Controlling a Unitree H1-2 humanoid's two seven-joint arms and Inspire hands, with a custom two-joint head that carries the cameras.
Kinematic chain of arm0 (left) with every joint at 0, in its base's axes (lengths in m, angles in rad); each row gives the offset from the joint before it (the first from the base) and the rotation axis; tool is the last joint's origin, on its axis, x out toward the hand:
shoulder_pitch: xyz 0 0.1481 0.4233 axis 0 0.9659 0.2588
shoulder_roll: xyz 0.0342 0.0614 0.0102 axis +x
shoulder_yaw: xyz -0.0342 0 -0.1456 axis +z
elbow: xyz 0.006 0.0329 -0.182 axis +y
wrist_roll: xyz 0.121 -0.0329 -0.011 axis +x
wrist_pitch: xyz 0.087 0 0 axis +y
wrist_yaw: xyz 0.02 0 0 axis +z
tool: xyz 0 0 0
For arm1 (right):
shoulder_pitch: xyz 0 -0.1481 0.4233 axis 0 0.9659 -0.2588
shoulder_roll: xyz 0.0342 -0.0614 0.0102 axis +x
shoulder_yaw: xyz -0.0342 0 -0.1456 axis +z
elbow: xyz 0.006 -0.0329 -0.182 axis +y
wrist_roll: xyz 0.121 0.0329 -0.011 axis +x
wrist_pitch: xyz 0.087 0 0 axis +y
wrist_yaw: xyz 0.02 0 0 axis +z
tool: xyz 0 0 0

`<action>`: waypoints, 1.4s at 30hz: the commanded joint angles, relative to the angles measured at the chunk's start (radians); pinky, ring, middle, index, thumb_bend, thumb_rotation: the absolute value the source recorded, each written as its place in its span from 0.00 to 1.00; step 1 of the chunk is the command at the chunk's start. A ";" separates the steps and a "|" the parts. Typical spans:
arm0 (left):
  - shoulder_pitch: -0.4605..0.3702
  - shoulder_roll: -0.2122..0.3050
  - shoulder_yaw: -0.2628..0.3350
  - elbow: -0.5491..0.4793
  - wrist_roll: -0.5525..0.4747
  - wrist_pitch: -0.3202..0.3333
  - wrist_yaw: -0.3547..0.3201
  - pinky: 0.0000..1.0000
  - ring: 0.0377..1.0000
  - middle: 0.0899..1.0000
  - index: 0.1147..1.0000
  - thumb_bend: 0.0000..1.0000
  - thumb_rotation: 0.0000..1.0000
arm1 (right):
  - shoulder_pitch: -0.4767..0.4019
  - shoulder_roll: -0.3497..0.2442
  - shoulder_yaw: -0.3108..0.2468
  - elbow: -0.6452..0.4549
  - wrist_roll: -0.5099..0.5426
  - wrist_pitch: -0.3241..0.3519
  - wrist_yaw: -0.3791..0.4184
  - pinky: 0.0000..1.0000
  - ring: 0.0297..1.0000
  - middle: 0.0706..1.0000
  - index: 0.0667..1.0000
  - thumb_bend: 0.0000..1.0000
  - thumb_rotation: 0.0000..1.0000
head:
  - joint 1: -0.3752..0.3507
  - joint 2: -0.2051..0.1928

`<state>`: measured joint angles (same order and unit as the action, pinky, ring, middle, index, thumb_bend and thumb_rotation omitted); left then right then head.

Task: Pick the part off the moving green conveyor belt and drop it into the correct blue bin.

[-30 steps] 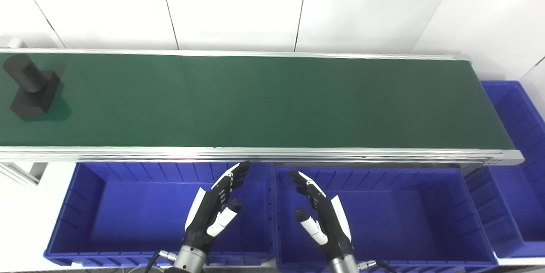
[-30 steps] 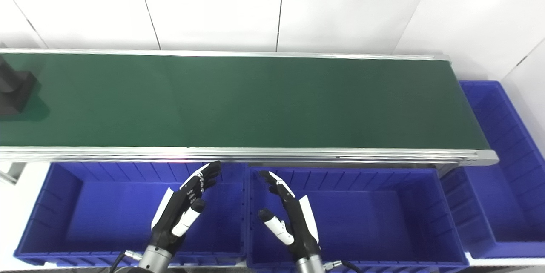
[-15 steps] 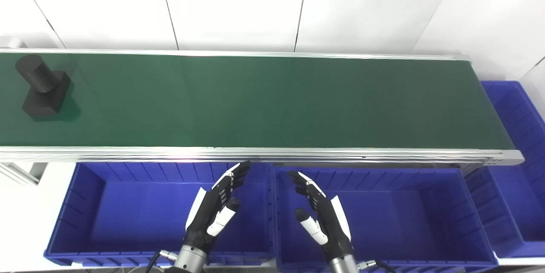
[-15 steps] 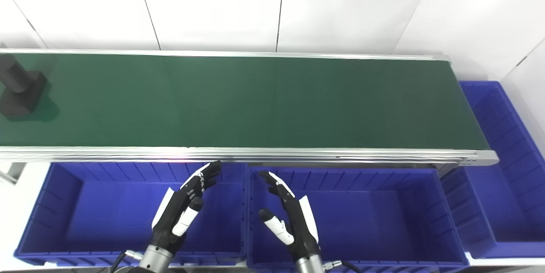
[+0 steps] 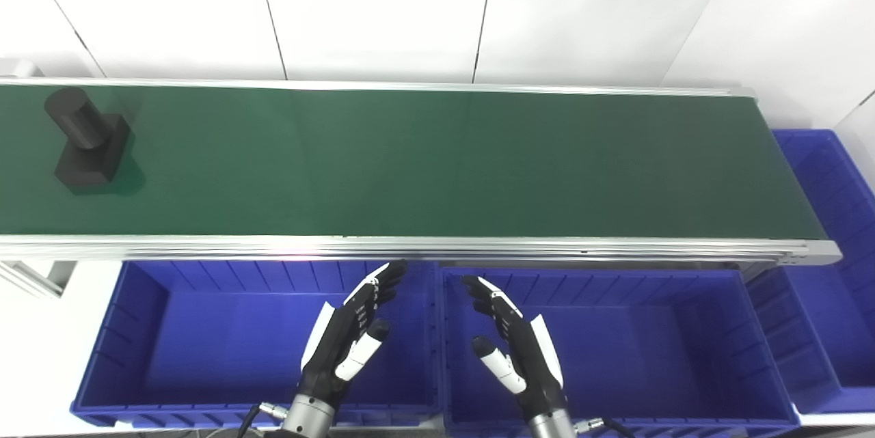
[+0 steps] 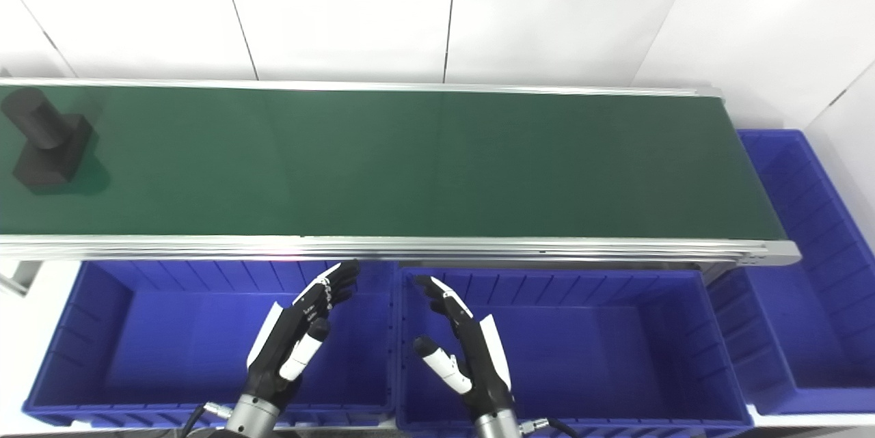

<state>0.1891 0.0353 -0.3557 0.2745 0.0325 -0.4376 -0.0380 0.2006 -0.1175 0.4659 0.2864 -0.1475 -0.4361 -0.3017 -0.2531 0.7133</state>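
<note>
A matte black part (image 5: 87,144), a cylinder on a block, rides the smooth green belt (image 5: 437,165) far left, now further right. Left hand (image 5: 347,342) and right hand (image 5: 514,349) hover open-fingered over ribbed blue bins (image 5: 157,329).

Belt (image 5: 437,165): matt green, smooth, faint sheen. Its rails (image 5: 410,245): brushed metal. Part (image 5: 89,147): matt black. Bins (image 5: 615,349) below belt: ribbed glossy blue plastic. Hands (image 5: 348,349): black-and-white hard plastic.
</note>
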 commanded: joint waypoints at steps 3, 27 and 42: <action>-0.005 -0.006 0.001 -0.016 0.001 -0.032 -0.008 0.90 0.90 0.88 0.84 0.79 0.88 | -0.007 0.004 -0.001 -0.013 -0.015 -0.034 -0.006 0.85 0.88 0.88 0.84 0.84 0.92 | 0.000 0.001; -0.057 0.018 -0.122 0.074 0.133 -0.032 0.208 0.77 0.83 0.83 0.80 0.78 0.88 | -0.032 -0.016 0.003 0.085 0.024 -0.034 -0.010 0.85 0.89 0.89 0.83 0.84 0.91 | 0.187 -0.165; -0.252 -0.013 -0.301 0.438 0.115 -0.032 0.445 0.55 0.72 0.75 0.70 1.00 0.91 | -0.055 -0.046 0.009 0.154 0.042 -0.034 -0.020 0.91 0.93 0.91 0.85 0.87 0.96 | 0.342 -0.287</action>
<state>-0.0421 0.0240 -0.6439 0.7221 0.1495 -0.4448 0.3850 0.1534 -0.1593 0.4792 0.4546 -0.1110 -0.4361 -0.3214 0.0888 0.4250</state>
